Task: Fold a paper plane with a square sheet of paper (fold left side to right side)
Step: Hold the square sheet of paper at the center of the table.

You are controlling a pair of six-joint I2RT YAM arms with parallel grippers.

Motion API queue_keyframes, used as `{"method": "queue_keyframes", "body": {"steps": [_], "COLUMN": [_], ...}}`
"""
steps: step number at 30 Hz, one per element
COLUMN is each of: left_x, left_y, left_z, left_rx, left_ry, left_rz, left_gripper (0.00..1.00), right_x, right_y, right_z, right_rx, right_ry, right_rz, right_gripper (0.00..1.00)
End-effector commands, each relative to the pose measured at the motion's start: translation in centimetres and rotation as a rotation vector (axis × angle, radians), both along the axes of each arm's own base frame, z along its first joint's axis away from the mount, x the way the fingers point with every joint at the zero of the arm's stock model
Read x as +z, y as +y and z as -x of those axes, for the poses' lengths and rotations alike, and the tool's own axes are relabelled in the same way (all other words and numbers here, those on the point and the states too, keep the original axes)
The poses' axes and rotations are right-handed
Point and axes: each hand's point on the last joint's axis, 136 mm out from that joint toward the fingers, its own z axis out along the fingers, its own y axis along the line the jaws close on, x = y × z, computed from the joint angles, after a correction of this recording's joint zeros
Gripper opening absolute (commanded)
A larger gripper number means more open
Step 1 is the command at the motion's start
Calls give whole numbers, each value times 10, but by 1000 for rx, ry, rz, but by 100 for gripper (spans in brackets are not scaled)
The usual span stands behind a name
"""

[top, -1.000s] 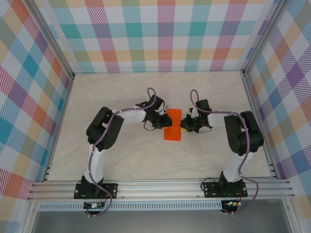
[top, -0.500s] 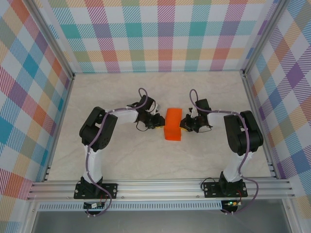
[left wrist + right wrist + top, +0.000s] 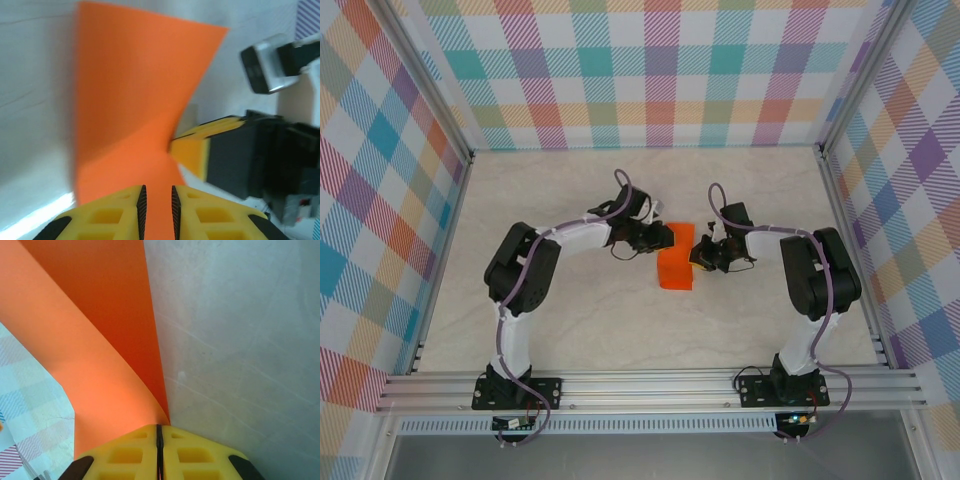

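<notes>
I am watching the white-and-black left arm [image 3: 512,335] standing up from its base, bending at the black elbow and reaching right toward the middle. Its yellow-fingered left gripper [image 3: 158,194] is holding its jaws a narrow gap apart. The white-and-black right arm [image 3: 820,280] is mirroring that pose, reaching left. Its yellow-fingered right gripper [image 3: 160,429] is pinching its jaws fully together on an edge of the bright orange square sheet of paper [image 3: 100,340]. The 2 grippers are facing each other, near but apart.

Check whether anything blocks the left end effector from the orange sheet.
Nothing visible does. The left end effector is right at the square sheet of paper; the right end effector pinches its other side.
</notes>
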Motion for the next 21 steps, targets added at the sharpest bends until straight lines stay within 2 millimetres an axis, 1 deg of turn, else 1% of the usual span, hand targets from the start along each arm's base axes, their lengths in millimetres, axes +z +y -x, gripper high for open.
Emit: {"method": "queue_keyframes", "body": {"steps": [1, 3, 9, 12, 16, 17, 19, 21], "left_x": [-23, -30, -51, -64, -77, -78, -81, -83], "left_y": [-9, -9, -5, -1, 6, 7, 9, 10], "left_z": [1, -4, -3, 3, 12, 14, 18, 20], "left_rx": [-6, 10, 22, 22, 17, 15, 14, 13], "left_ry": [35, 38, 62, 83, 103, 104, 110, 111], "left_rz": [-39, -55, -98, -129, -163, -170, -179, -185], "left_gripper": [22, 22, 22, 22, 22, 22, 22, 22], "right_x": [-56, -56, -55, -54, -50, -47, -34, -11], "right_y": [-30, -29, -27, -26, -22, -20, -11, -5], "right_z": [49, 50, 50, 49, 45, 44, 36, 25], "right_rx": [-1, 1, 5, 7, 9, 11, 23, 30], "right_ry": [200, 202, 199, 192, 171, 157, 112, 53], "right_rz": [206, 207, 204, 202, 177, 160, 108, 44], "right_gripper": [9, 9, 9, 9, 9, 9, 9, 9]}}
